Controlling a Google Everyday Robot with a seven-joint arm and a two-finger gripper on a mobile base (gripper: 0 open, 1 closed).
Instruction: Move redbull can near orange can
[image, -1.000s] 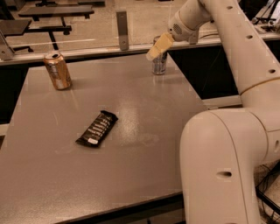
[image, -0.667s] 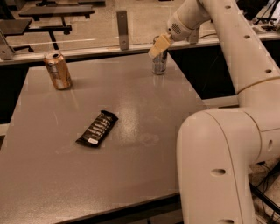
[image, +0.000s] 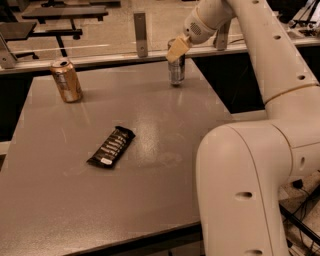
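Observation:
The redbull can (image: 176, 71), slim and silver-grey, stands upright at the far right of the grey table (image: 150, 150). My gripper (image: 177, 49) comes down from the upper right and is shut on the can's top, with one tan finger (image: 178, 48) in front of it. The can's base is at or just above the table surface. The orange can (image: 66, 80), wider and copper-coloured, stands upright at the far left of the table, well apart from the redbull can.
A black snack bar wrapper (image: 111, 146) lies flat in the middle of the table. A rail with metal posts (image: 141, 27) runs along the far edge. The robot's white arm and base (image: 250, 175) fill the right side.
The gripper and the redbull can have shifted together slightly to the left, toward the orange can. The orange can and the snack bar have not moved.

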